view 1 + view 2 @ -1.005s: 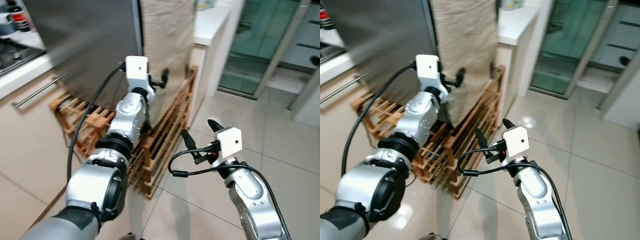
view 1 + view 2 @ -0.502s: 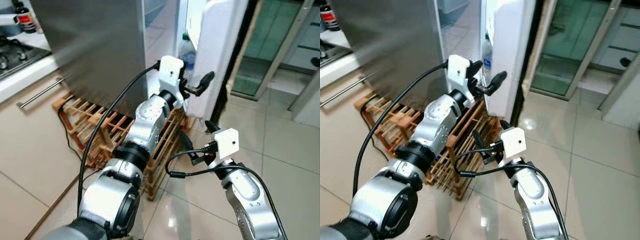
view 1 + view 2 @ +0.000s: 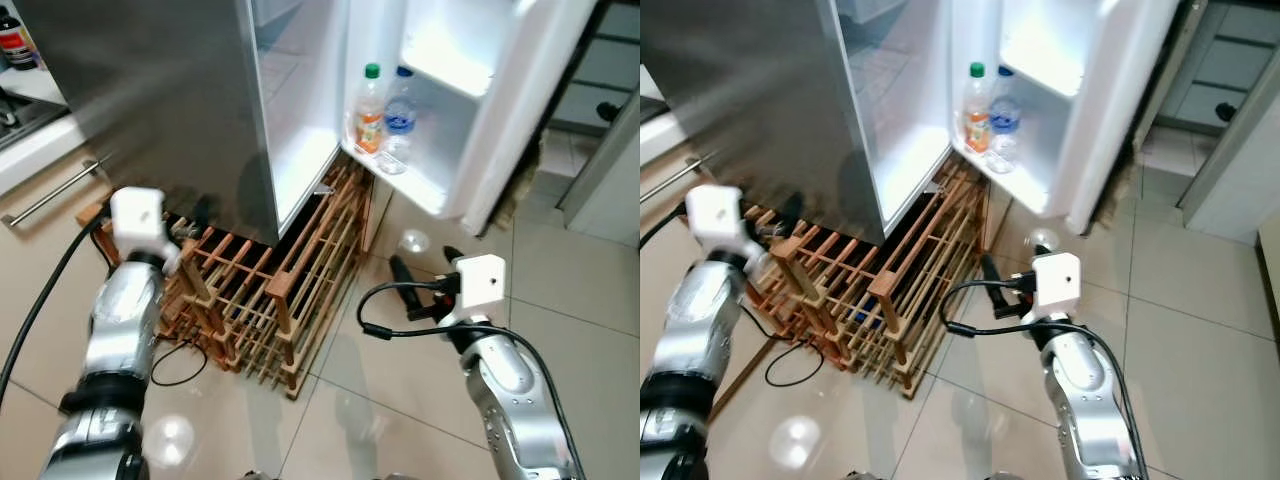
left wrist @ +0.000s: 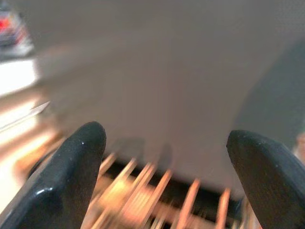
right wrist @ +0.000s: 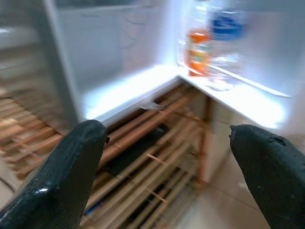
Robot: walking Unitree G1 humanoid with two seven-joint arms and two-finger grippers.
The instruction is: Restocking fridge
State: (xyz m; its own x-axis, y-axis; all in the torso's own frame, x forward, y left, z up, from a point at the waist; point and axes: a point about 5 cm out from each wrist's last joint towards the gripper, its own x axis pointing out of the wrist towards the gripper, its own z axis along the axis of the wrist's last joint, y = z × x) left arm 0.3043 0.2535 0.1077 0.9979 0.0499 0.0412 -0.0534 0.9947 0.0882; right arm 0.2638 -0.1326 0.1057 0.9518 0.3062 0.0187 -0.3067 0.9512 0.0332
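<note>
Bottles [image 3: 384, 118] with unreadable orange and blue labels in door shelf [image 3: 420, 185].

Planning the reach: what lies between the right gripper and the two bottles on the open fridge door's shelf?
In the left eye view, bare glossy floor tile lies between right gripper and the orange-drink bottle and clear water bottle.

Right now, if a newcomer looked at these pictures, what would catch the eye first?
The open fridge door stands wide, brightly lit, with an orange-labelled bottle and a blue-labelled bottle upright side by side on its lower shelf. Below the fridge lies a wooden rack on the tiled floor. The left end effector is over the rack and the right end effector is over the floor, both open and empty.
</note>
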